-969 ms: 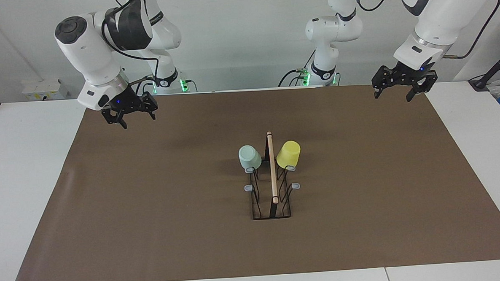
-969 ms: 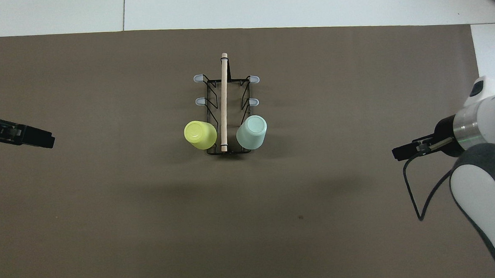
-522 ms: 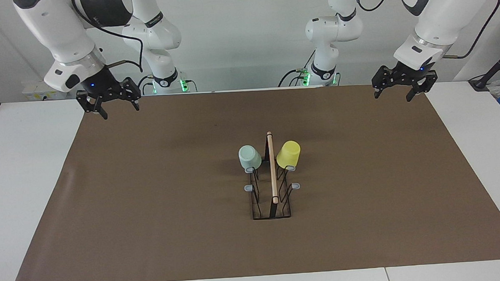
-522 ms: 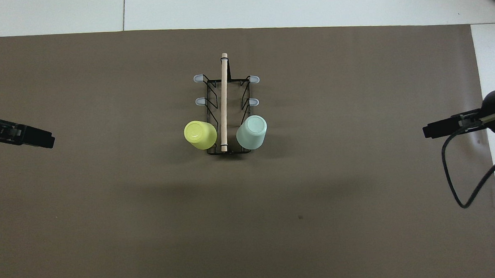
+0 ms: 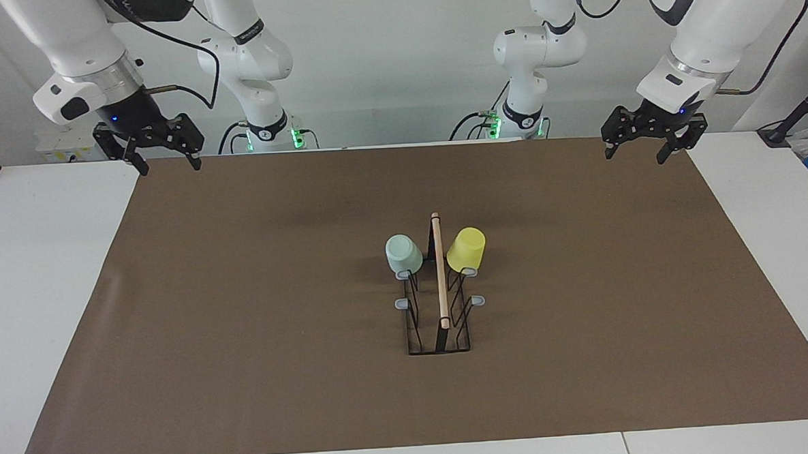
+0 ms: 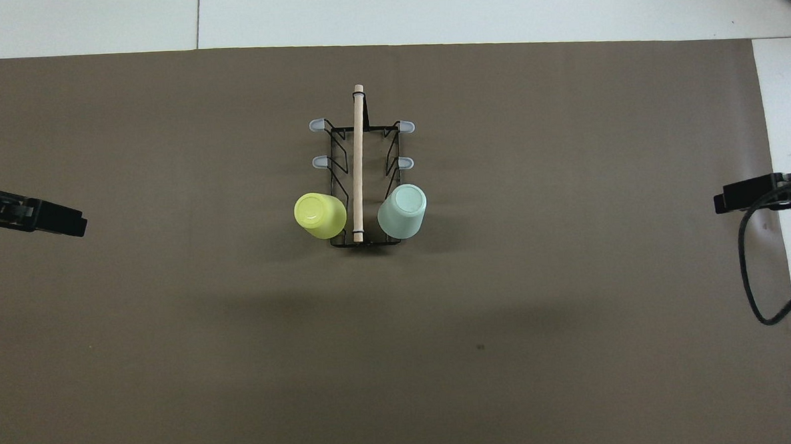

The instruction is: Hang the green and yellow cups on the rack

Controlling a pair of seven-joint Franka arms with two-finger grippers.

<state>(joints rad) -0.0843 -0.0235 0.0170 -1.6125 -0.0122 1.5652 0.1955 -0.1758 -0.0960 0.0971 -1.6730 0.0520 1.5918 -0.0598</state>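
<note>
Both cups sit upside down on the rack point(image 5: 437, 300), mid-mat: the green cup point(image 5: 403, 253) on a prong of the side toward the right arm's end, the yellow cup point(image 5: 466, 249) on the matching prong toward the left arm's end, either side of the dowel point(image 5: 439, 273) at the end of the rack nearer the robots. The four remaining prongs point(image 5: 403, 303) stand bare. What has changed: over the last second the right gripper point(image 5: 161, 154) has pulled off the mat interior and risen, and now hangs over the mat's edge at its own end, fingers spread, nothing between them. The left gripper point(image 5: 648, 140) has not shifted; it hangs over the mat's edge at its own end, fingers likewise apart and empty. That arm waits. Cups and rack show no shift across the same second. Reading: the hanging looks done, both cups seated and neither touched by a gripper; the right arm's retreat reads as a return to rest rather than a new approach. The yellow cup leans outward a little on its prong, so it may sit less securely than the green.
</note>
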